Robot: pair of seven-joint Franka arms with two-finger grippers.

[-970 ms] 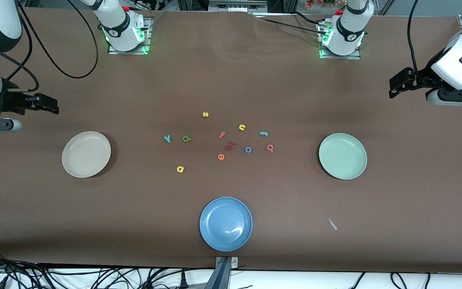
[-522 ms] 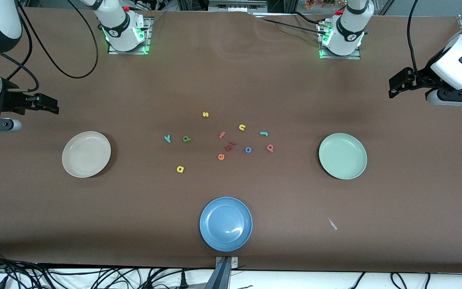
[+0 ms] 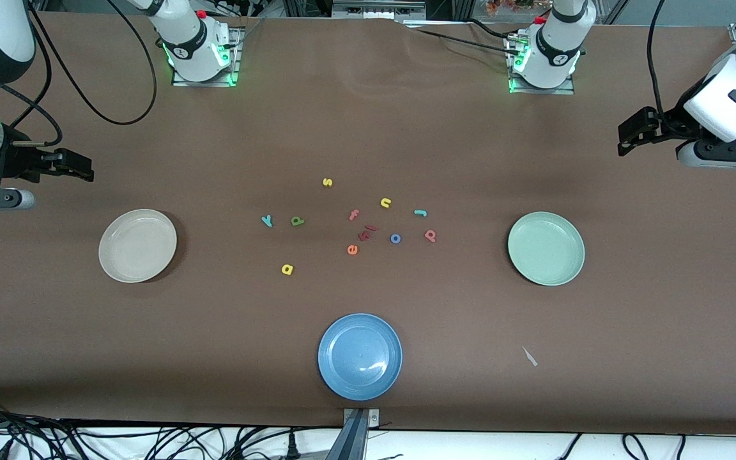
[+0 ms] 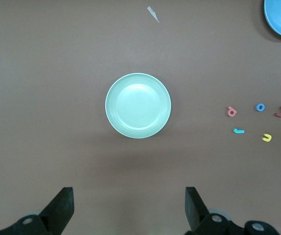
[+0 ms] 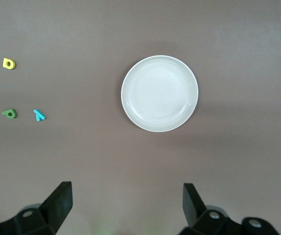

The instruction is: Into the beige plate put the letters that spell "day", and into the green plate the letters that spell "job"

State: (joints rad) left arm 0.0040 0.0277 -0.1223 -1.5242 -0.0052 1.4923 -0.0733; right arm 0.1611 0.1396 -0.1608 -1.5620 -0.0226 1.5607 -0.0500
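- The left claw [image 4: 126,208] is wide, holding nothing, up over the table [image 3: 598,358] near the green plate [image 3: 546,248].
- The right claw [image 5: 126,208] is wide too, near the beige plate [image 3: 137,245].
- The letters [image 3: 352,223] lie between both plates.

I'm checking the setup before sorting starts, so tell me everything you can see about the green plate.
The green plate is round and shallow, pale mint, with a smooth, slightly glossy look like plastic, faint rings inside the rim and a flat centre. It sits upright and flat on the brown table cover, toward the left arm's end of the table. Nothing lies in it and nothing touches it: the scattered foam letters lie apart from it, toward the middle of the table. In the left wrist view it shows whole, with the same bare inside.
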